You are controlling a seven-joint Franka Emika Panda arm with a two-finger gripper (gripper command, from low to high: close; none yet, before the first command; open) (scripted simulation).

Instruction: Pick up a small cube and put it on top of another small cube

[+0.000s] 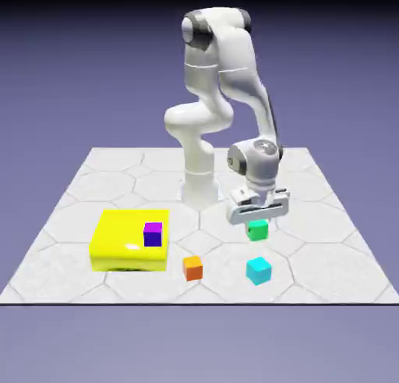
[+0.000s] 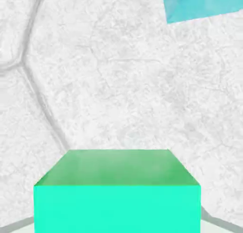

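Bench (image 1: 93,179) of pale hexagon tiles carries everything. Largest item: yellow block (image 1: 125,239) toward the exterior view's left, with a small purple cube (image 1: 153,234) on its top. White arm (image 1: 226,69) reaches down from the far edge to the end effector (image 1: 258,221), which sits directly over the emerald-green cube (image 1: 258,231).

Green cube right under the end effector, on or barely off the bench; cannot tell which. Hand view: green cube (image 2: 117,191) fills the bottom centre, large, hiding both fingertips. Spread looks narrow, likely closed around the cube, but contact is not visible.

Key relation: cyan cube (image 1: 259,270) lies just beyond the green one, toward the camera in the exterior view and at the hand view's upper right (image 2: 199,4). Orange cube (image 1: 192,267) sits further off, toward the yellow block. Judgement: cyan is the nearer of the 2 stacking targets.
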